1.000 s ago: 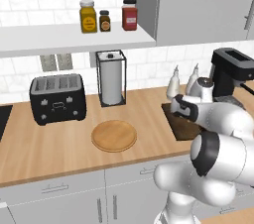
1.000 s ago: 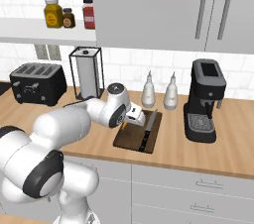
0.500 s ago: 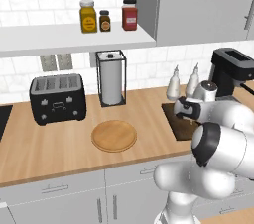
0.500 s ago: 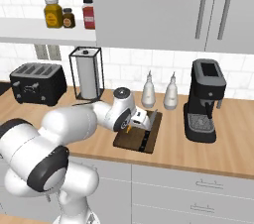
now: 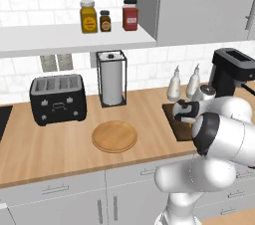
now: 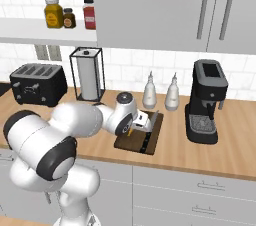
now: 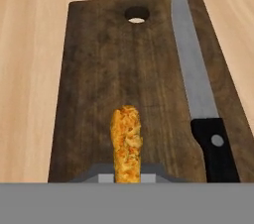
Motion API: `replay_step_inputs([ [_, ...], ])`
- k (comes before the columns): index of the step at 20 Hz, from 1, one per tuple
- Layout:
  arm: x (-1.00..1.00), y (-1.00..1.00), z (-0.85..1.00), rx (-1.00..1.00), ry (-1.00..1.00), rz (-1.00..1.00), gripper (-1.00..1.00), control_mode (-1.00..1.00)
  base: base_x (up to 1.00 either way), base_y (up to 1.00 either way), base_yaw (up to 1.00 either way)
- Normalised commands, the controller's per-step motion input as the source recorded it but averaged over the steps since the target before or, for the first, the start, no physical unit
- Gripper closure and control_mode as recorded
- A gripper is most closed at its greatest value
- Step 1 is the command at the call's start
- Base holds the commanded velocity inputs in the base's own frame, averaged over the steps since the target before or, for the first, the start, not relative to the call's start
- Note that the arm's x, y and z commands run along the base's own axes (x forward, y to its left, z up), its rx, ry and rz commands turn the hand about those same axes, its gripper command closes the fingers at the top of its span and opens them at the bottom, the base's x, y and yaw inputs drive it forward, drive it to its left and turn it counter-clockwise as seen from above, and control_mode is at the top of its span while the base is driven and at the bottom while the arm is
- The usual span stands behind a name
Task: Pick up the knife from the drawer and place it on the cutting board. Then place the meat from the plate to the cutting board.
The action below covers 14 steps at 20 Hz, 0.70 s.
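Hand view looks down on the wooden counter (image 7: 30,44); the cutting board (image 7: 99,79) carries the knife (image 7: 198,94) along one edge; the meat (image 7: 126,143) hangs clamped in the fingers (image 7: 126,176) above it; opening them too high might let it bounce off.

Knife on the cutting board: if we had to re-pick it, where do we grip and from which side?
Grip the knife by its black handle, coming straight down with the fingers across its width. It lies flat along the cutting board, so it is reachable from above. The meat sits apart, leaving room, probably.
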Motion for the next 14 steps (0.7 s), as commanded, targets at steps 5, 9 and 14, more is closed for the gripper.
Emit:
replay_step_inputs([
  [5, 0.09, 0.0, 0.0, 0.0, 0.0, 0.03, -1.0, -1.0, 0.0, 0.0, 0.0],
  [9, 0.0, 0.0, 0.03, 0.0, 0.0, 0.0, -1.0, -1.0, 0.0, 0.0, 0.0],
  [14, 0.0, 0.0, 0.19, -0.01, 0.0, 0.0, -1.0, -1.0, 0.0, 0.0, 0.0],
])
